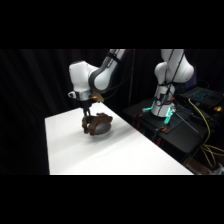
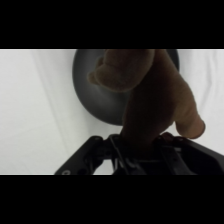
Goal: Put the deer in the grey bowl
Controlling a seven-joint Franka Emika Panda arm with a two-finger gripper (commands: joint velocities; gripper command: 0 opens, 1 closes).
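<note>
White table [image 1: 125, 155] against black curtains: the gripper [image 1: 86, 120] hangs low beside the grey bowl [image 1: 101, 129], the deer [image 1: 97, 121] draped on it. Wrist view: fingers closed on the deer [image 2: 145, 95], dangling above the bowl [image 2: 90, 85]. Judged: carried over; release remains.

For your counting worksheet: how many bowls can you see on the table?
1. The bowl sits on the table near its far end, just beside the gripper, with the deer hanging over it. Nothing suggests another is hidden.
</note>
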